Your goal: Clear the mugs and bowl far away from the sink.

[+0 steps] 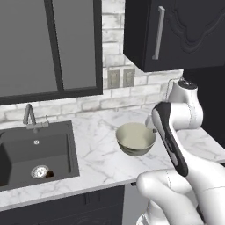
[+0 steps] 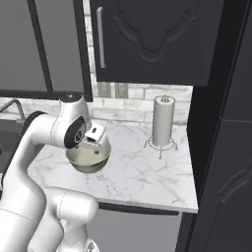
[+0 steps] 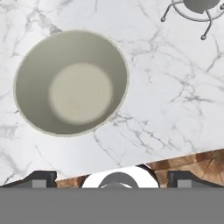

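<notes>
bowl (image 1: 136, 139): it is seen on the marble table (image 1: 101, 162), well to the right of the sink (image 1: 35, 154), with bare table between the two; in the hand view it lies up and to the left of centre.
end effector (image 3: 112, 177): its two fingertips (image 3: 40, 178) are set wide apart at the bottom of the hand view, nothing is held between them, and it is carried above the table, looking straight down, off to one side of the bowl.
step in hand: it is judged that the bowl is being approached for a pick-up, so that it can be carried further from the sink.
how it is best done: the hand is to be shifted until one finger is over the inside of the bowl and the other outside the wall, since the bowl looks too wide to be spanned; the rim is then to be pinched low enough to hold, and the bowl lifted level.
risk: a thin curved rim may be tipped or let slip if it is gripped off-centre.
look of bowl: wide and round, pale olive-beige inside with a lighter flat bottom, darker grey outside, and empty.
paper towel stand (image 2: 162, 123): it is placed further right near the wall and is to be kept clear of.
</notes>
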Available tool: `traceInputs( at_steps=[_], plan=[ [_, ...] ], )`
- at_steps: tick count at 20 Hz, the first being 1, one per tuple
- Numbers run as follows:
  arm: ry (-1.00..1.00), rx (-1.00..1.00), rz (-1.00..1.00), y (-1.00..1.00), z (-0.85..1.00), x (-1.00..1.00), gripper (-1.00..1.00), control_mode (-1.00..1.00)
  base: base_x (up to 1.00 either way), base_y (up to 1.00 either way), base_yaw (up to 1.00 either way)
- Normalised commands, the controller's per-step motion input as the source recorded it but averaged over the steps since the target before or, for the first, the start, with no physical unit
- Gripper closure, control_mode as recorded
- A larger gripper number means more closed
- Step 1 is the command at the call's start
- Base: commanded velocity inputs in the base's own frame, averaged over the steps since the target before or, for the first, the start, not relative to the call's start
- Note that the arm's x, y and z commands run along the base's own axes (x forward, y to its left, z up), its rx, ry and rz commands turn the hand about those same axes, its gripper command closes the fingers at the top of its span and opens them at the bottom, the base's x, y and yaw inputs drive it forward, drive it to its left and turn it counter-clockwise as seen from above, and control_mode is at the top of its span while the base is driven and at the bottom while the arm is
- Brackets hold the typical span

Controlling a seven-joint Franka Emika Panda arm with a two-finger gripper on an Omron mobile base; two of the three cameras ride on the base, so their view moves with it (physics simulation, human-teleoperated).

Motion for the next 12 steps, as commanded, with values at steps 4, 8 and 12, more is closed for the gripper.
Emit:
traceInputs(
  at_steps=[4, 8, 12],
  plan=[
    [-0.09, 0.10, -0.02, -0.06, -0.26, 0.01, -1.00, -1.00, 0.00, 0.00, 0.00],
    [-0.02, 0.02, -0.08, -0.09, -0.24, 0.14, -1.00, -1.00, 0.00, 0.00, 0.00],
    [0.00, 0.00, -0.11, -0.12, -0.29, 0.35, -1.00, -1.00, 0.00, 0.00, 0.00]
  ],
)
